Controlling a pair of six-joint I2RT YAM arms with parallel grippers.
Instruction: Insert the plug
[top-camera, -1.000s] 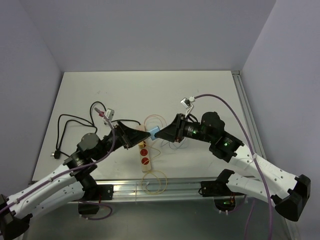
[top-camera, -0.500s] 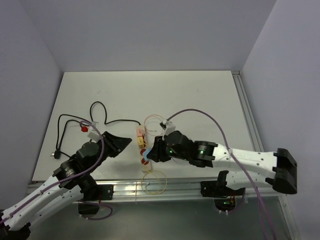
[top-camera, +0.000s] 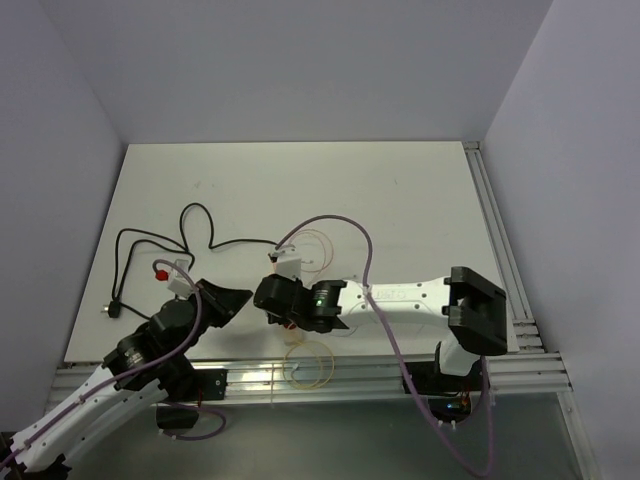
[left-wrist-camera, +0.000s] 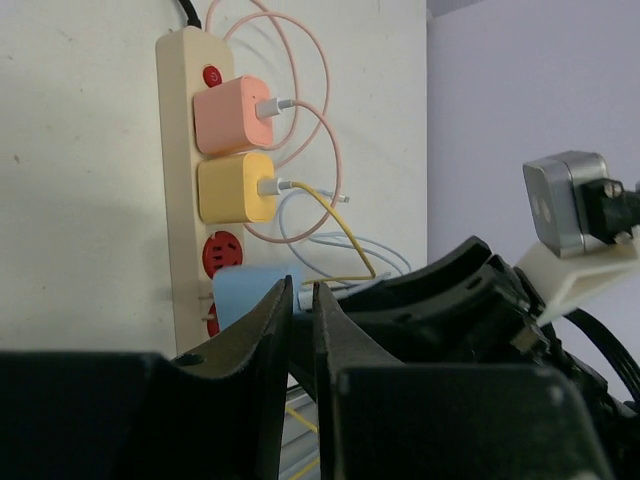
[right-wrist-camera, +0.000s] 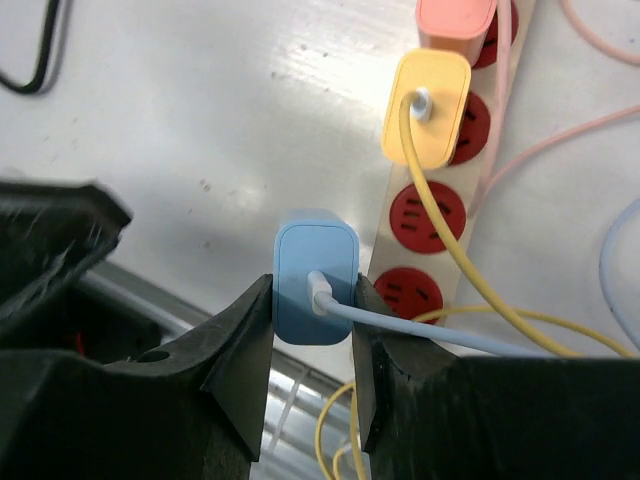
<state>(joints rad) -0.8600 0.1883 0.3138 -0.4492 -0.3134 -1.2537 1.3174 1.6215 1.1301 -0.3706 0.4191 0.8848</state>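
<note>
Jaws of the right gripper (right-wrist-camera: 313, 292) clamp the blue plug (right-wrist-camera: 316, 268) by its sides. It hangs just beside the strip (left-wrist-camera: 176, 180), near two free red sockets (right-wrist-camera: 425, 215), not seated. Left gripper (left-wrist-camera: 301, 290) jaws nearly together, empty. Pink plug (left-wrist-camera: 232, 115) and yellow plug (left-wrist-camera: 236, 187) sit in the strip.

light: bright, even, diffuse | shadows: soft, short | focus: wrist views sharp on table (right-wrist-camera: 200, 100), near foreground blurred
</note>
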